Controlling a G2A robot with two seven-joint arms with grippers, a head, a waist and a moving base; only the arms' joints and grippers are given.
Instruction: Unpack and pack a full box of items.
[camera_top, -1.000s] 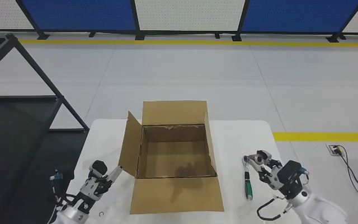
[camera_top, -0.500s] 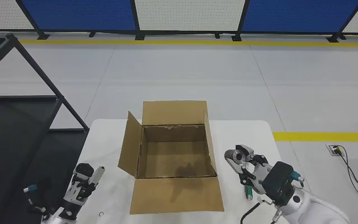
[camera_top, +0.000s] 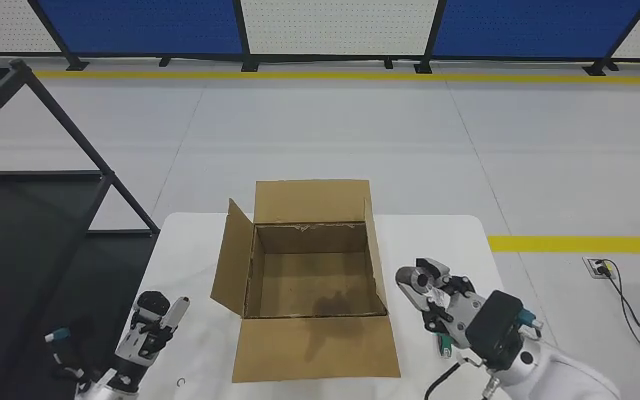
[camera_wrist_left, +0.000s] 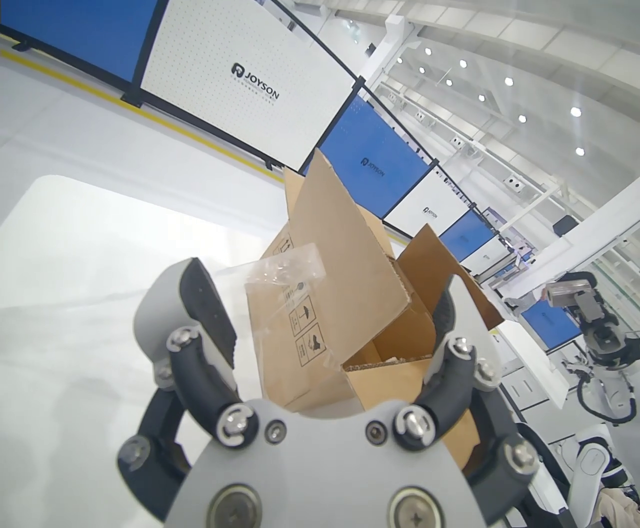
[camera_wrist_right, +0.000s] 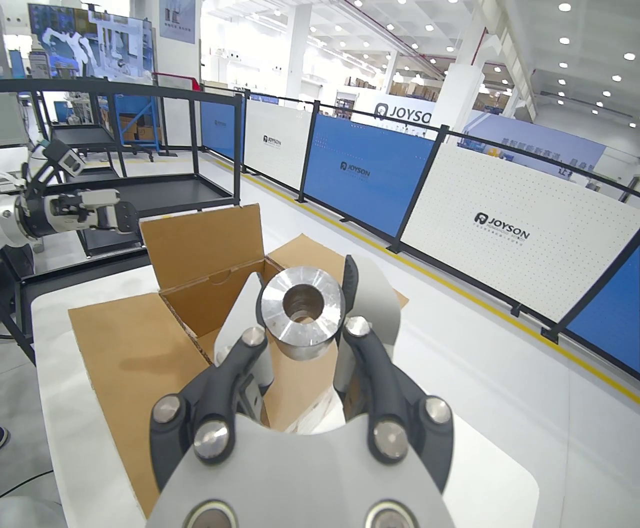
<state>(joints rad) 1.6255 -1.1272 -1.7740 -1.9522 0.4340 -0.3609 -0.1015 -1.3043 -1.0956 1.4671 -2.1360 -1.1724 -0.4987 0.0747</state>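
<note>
Right claw is closed on a metal ring, gripped by its sides with the bore facing out. It holds the ring above the tabletop, just beside the cardboard box and level with the right wall.

Left claw is wide open with nothing between the pads. A scrap of clear plastic shows ahead of it, towards the box. Can't tell if it's touching a finger or just lying there.

Progress (my read):
- The box is between the two claws, all flaps open, and the floor looks bare.
- A green-handled tool lies on the tabletop under the right arm, outside the box.
- So the box is emptied or close to it, and repacking is barely started, if at all.
- The ring and the tool both have to go back in.
- Can't tell from this alone whether the ring is going in or coming out.

Surface: white tabletop with rounded corners.

Room: grey floor, and a yellow line well beyond the box. Blue and white panels run behind that line. A black rack stands off past the left claw.
</note>
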